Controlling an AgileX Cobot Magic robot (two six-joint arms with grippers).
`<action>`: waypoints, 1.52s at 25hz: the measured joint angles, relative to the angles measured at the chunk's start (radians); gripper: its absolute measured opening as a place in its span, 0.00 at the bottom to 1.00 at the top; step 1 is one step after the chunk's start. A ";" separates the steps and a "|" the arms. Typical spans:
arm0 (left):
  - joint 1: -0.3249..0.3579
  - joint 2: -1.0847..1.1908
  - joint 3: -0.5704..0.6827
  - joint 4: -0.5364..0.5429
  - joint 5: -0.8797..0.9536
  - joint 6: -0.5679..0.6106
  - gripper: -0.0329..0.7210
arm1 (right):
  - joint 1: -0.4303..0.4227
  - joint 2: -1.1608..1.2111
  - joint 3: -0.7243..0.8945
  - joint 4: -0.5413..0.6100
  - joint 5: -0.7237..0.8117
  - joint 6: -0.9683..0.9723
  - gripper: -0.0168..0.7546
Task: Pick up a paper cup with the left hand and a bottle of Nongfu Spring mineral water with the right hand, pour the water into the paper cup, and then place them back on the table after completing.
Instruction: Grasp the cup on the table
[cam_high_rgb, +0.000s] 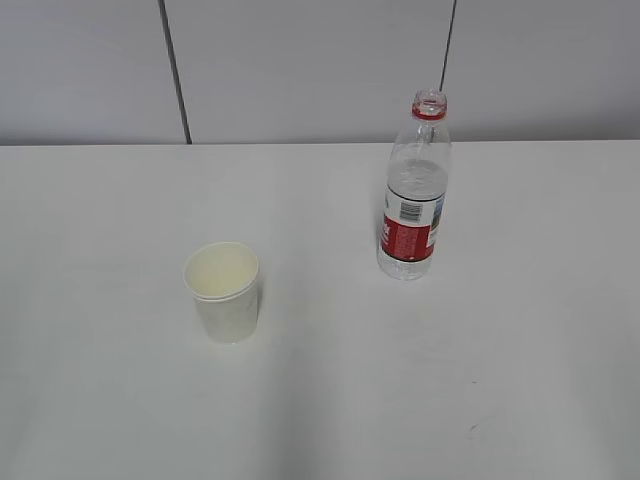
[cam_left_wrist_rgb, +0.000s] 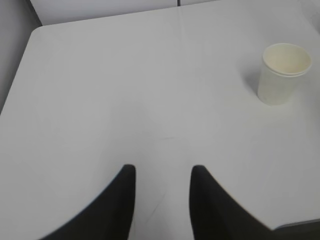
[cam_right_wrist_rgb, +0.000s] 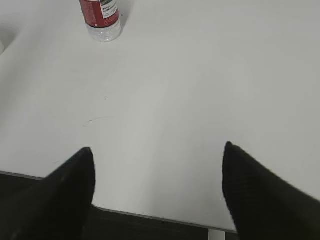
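Observation:
A white paper cup (cam_high_rgb: 223, 291) stands upright and empty on the white table (cam_high_rgb: 100, 400), left of centre. It also shows in the left wrist view (cam_left_wrist_rgb: 282, 73), far up and to the right of my left gripper (cam_left_wrist_rgb: 162, 169), which is open and empty over bare table. An uncapped clear water bottle with a red label (cam_high_rgb: 412, 190) stands upright right of centre. Its lower part shows in the right wrist view (cam_right_wrist_rgb: 101, 17). My right gripper (cam_right_wrist_rgb: 157, 148) is wide open and empty above the table's near edge, far from the bottle. Neither arm shows in the exterior view.
A small dark scuff mark (cam_high_rgb: 471, 431) lies on the table at the front right. A grey panelled wall (cam_high_rgb: 300, 60) stands behind the table. The table's front edge (cam_right_wrist_rgb: 150, 215) shows under my right gripper, with dark space below it.

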 joint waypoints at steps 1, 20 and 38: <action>0.000 0.000 0.000 0.000 0.000 0.000 0.36 | 0.000 0.000 0.000 0.000 0.000 0.000 0.78; 0.000 0.000 0.000 0.000 0.000 0.000 0.36 | 0.000 0.000 0.000 0.000 0.000 0.000 0.78; 0.000 0.000 0.000 0.000 0.000 0.000 0.36 | 0.000 0.000 0.000 0.004 0.000 0.000 0.78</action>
